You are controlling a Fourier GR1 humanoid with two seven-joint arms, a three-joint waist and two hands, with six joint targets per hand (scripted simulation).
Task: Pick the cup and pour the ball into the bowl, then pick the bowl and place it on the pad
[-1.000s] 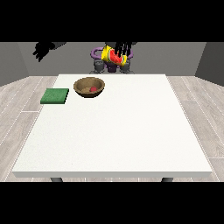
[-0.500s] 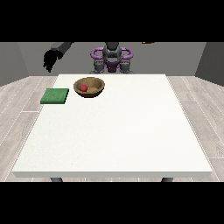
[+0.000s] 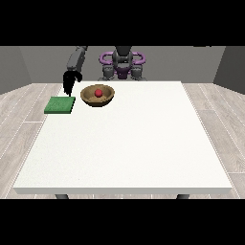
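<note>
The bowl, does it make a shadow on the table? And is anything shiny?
Front view: the bowl casts only a thin dark rim of shadow at its base on the table; the ball inside it looks evenly red with no bright spot; the pad is flat green, and the hand above it is plain black, without glare.

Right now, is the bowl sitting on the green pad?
No, the bowl rests on the white table just right of the green pad, apart from it.
</note>
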